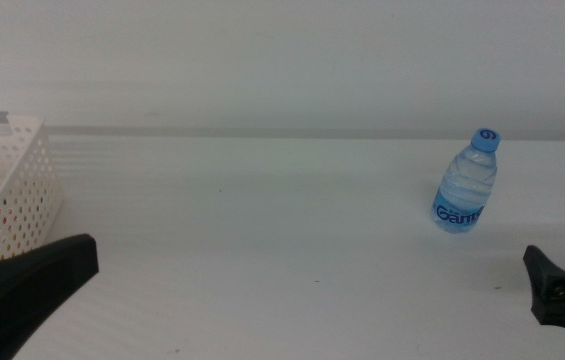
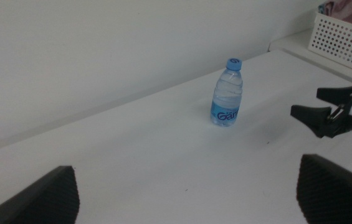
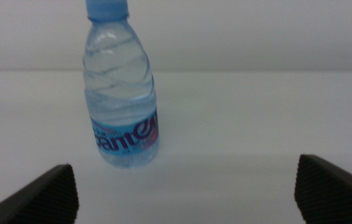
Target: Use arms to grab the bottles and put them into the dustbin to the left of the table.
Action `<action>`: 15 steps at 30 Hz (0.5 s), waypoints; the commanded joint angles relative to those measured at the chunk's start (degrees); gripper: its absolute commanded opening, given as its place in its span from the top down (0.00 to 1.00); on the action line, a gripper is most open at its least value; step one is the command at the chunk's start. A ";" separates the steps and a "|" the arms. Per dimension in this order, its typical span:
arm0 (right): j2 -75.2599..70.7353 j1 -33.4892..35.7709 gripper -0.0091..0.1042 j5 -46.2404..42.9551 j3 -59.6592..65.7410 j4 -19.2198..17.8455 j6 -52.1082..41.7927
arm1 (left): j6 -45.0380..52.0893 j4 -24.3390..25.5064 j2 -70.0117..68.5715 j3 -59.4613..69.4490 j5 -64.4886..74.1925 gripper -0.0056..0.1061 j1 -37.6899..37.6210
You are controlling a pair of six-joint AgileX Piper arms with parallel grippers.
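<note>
- Middle view: a plain white table fills most of the frame and meets a bare white wall along a faint line in the upper third. 1 small clear water bottle with a blue cap and blue label stands upright at the right of the frame, alone on the bare surface.
- Middle view: the white perforated dustbin sits at the left edge, cut off by the frame, with something red showing inside it. The left gripper shows as a dark wedge in the lower left corner, just below the dustbin. The right gripper pokes in at the lower right, below and to the right of the bottle, well apart from it.
- Left wrist view: the left gripper's 2 jaws sit in the lower corners, spread wide with only table between them. The bottle stands just right of centre, near the wall, with the right gripper at the right edge, and a 2nd white perforated basket sits in the upper right corner.
- Right wrist view: the right gripper's 2 jaws are spread wide in the lower corners, holding nothing. The bottle stands upright left of centre, clear of both jaws, with the white wall behind.
</note>
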 commanded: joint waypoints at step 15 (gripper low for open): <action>12.55 -0.47 0.10 6.41 -15.47 -4.49 -0.17 | 0.10 -0.15 -0.18 -0.27 -1.06 0.11 -0.59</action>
